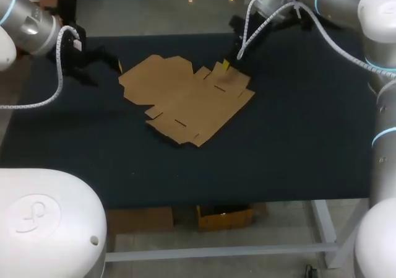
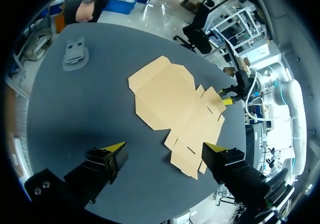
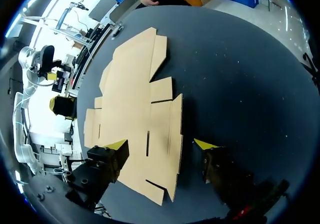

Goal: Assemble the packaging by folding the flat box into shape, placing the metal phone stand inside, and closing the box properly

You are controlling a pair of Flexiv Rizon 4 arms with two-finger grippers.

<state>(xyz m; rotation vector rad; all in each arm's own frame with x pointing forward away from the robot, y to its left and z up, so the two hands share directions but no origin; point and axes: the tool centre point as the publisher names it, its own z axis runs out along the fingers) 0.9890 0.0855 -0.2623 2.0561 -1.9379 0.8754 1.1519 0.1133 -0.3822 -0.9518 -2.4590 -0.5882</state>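
Observation:
A flat brown cardboard box blank (image 1: 185, 98) lies unfolded in the middle of the black table. My right gripper (image 1: 226, 64) is down at its far right flap. In the right wrist view, that gripper (image 3: 161, 145) stands open astride the blank's (image 3: 135, 109) edge, one finger over the cardboard and the other over the table. My left gripper (image 1: 93, 64) is to the left of the blank, open and holding nothing (image 2: 164, 147). The grey metal phone stand (image 2: 75, 54) rests on the table to the left of the blank (image 2: 175, 104), near the far edge.
The black tabletop (image 1: 297, 142) stretches well beyond the blank towards the front and right. My right arm's white cable (image 1: 253, 30) hangs above the table's far side.

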